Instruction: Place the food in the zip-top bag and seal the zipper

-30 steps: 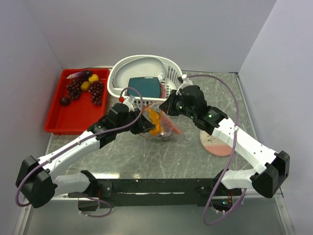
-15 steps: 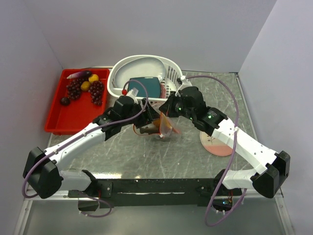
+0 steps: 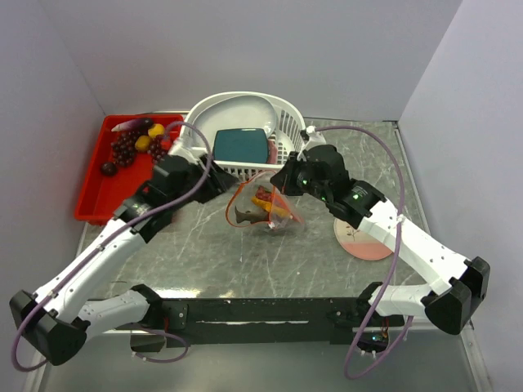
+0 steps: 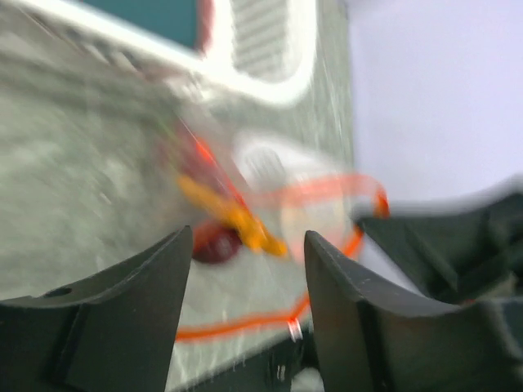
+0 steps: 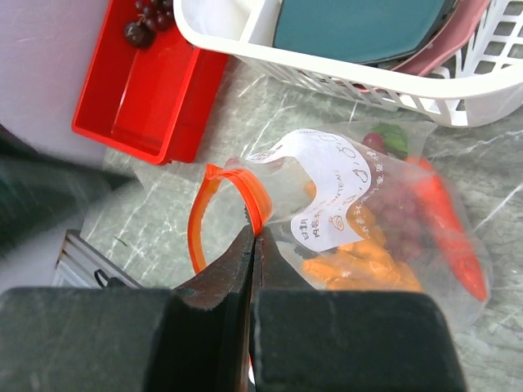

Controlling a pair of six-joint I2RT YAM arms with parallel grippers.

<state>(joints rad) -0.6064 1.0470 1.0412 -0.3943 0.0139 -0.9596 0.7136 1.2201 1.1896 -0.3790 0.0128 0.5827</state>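
The right pincer [image 5: 252, 238] is pinching the zipper [image 5: 225, 173], fingers pressed together, holding the bag [image 3: 265, 211] at mid-worktop [image 3: 245, 261]. The left pincer [image 4: 249, 241] is hovering spread at the bag's 9 o'clock; its view is blurring. A carrot [image 5: 445, 220] is lying inside, and a label is hiding only some of the other contents. Grapes [image 3: 122, 147] are sitting at 10 o'clock.

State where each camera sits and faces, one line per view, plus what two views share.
Top external: above and behind the bases, looking down at the table; both arms show.
Left wrist: on the left hand, facing the zip-top bag; its open fingers show.
Right wrist: on the right hand, looking down; its shut fingers pinch the zipper.
Shared: both wrist views show the bag.
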